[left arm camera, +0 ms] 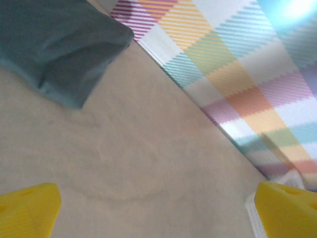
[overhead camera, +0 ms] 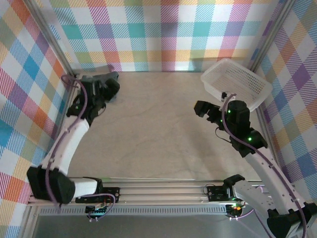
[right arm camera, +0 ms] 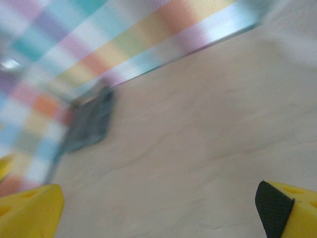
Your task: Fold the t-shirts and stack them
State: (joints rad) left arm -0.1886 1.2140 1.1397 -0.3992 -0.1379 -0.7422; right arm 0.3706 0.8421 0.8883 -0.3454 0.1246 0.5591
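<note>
T-shirt [left arm camera: 59, 44] folded in the far-left corner; nothing gripped.

It lies flat against the checked wall [left arm camera: 237, 74], just ahead of the left gripper [left arm camera: 156, 208], whose fingers are spread wide above the bare table [left arm camera: 124, 158]. The right gripper [right arm camera: 163, 208] also gapes, well apart from the cloth and near the white basket [overhead camera: 237, 79]. Risk, as I judge it: a pinch at this folded pad could catch one layer only, so the cloth drags in a knot. Reaching deeper could knock the fingers on the wall.
</note>
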